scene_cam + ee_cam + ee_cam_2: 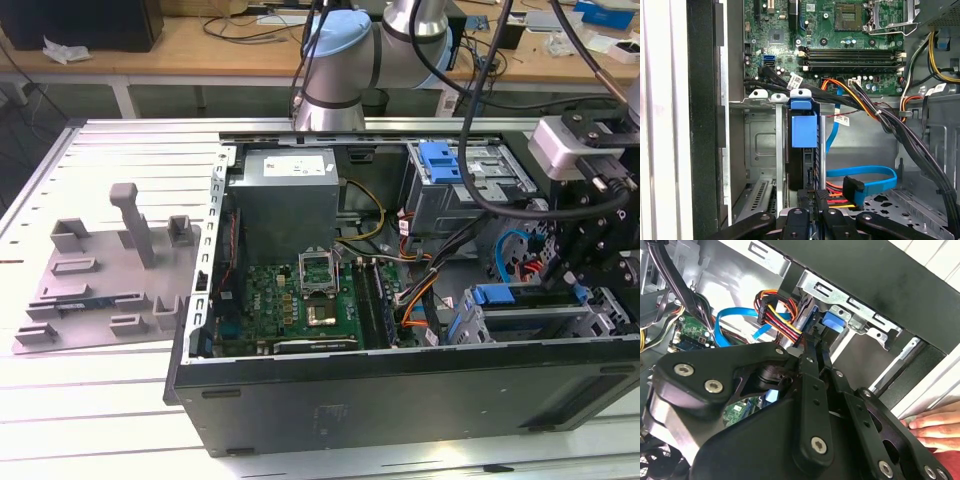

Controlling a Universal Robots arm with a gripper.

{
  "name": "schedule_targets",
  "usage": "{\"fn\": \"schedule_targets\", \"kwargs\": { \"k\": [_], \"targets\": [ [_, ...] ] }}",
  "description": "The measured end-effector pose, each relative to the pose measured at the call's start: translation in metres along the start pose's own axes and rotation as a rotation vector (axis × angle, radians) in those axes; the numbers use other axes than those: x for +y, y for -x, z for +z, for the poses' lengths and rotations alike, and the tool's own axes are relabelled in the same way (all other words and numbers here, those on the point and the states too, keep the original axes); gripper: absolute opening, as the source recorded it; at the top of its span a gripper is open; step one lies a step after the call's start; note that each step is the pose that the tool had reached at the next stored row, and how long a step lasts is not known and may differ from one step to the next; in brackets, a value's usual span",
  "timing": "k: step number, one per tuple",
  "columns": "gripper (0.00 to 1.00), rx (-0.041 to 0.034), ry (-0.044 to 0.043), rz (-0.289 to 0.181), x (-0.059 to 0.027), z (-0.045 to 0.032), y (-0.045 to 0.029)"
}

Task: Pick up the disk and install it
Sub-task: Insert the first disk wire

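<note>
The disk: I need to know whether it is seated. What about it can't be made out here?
- Label and flat faces: the disk stands edge-on in the first wrist view.
- Its end at the gripper: covered by it and by cables, first wrist view.
- Its depth in the drive cage: exterior view, the cage wall hides it.

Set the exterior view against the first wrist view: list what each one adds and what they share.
Exterior view adds the grey fixture plate beside the case and the arm's elbow. First wrist view adds the white clips on the rim of the bay. Both share the motherboard and the disk, its blue bracket seated in the bay.
</note>
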State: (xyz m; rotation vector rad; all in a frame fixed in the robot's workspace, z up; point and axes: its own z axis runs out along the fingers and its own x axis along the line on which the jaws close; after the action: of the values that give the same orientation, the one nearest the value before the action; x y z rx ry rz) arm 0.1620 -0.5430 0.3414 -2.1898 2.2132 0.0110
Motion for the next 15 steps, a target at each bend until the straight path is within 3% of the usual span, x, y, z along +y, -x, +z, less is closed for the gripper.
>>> {"fn": "schedule_targets", "kwargs": {
  "k": [6,9,15],
  "targets": [
    [0.17,-0.0014,0.0001,0.0,0.0,-0.0019,-0.0005],
    [0.17,-0.0003,0.0,0.0,-0.0002,-0.0142,-0.0002],
    [0.17,-0.0002,0.0,0.001,-0.0002,-0.0142,0.0009]
  ]
}}
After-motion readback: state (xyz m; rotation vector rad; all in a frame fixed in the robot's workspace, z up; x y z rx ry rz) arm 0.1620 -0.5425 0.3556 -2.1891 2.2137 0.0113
